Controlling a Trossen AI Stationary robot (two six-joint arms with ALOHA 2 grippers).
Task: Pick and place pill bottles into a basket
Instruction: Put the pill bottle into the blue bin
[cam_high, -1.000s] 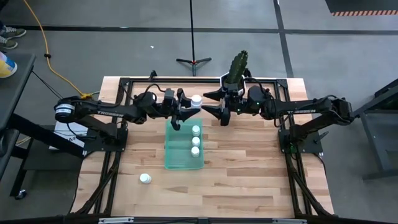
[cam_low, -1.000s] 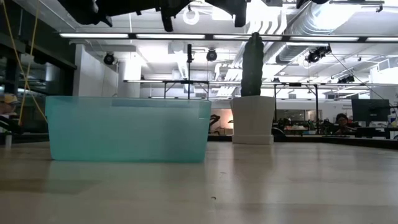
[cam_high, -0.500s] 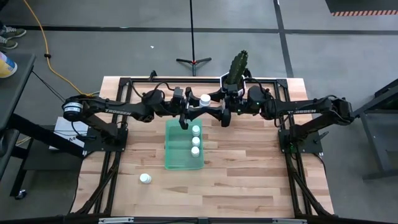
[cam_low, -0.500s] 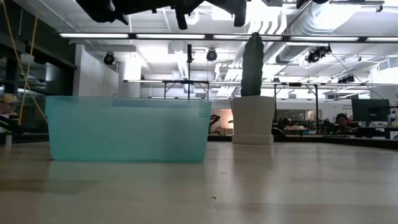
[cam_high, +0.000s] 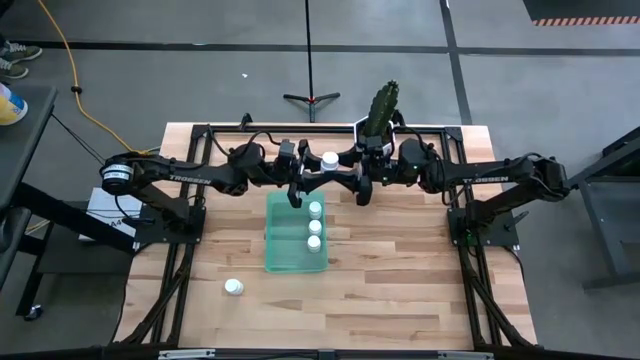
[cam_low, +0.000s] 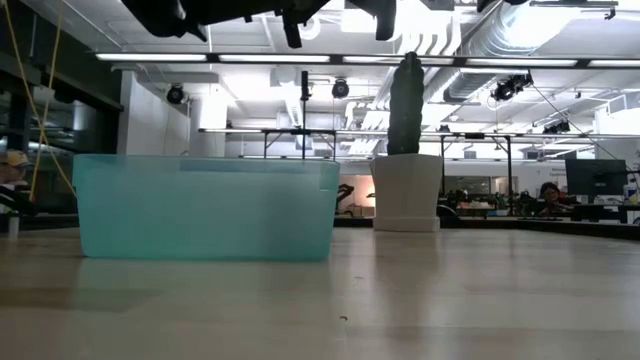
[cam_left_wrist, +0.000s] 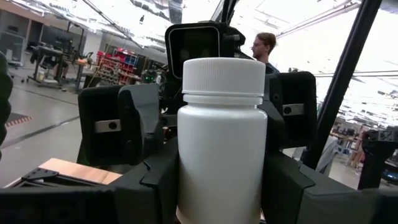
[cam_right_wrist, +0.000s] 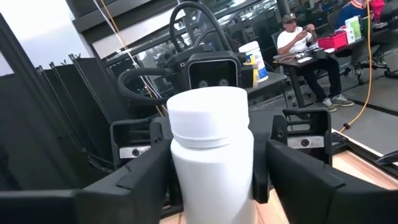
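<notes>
I have both arms raised and meeting nose to nose above the far end of the basket (cam_high: 296, 232). One pill bottle (cam_high: 329, 159) sits upright between them. My left gripper (cam_high: 306, 178) has its fingers on either side of that bottle, and the right gripper (cam_high: 352, 180) faces it from the other side, its fingers also flanking the bottle. From the wrist cameras the bottle fills the middle of both pictures with dark fingers close on each flank, but I cannot tell which pair is actually pinching it, or whether both are.

Below the grippers, the green basket lies on the pale butcher-block table (cam_high: 400, 280), its long side running toward me. Three bottles (cam_high: 315, 226) stand in a row along the side of the basket that is under the right gripper. One more bottle, a stray bottle (cam_high: 233, 288), stands on the bare wood well away from both grippers, out past the near corner of the basket on my left arm's side.

Behind the right gripper a cactus pot (cam_high: 380, 118) sits at the table's far edge (white pot, tall green cactus in the low camera). The floor around is grey concrete with a yellow cable (cam_high: 70, 75) and a tripod stand (cam_high: 311, 97). In the right wrist camera a seated person (cam_right_wrist: 305, 46) works at a desk.
</notes>
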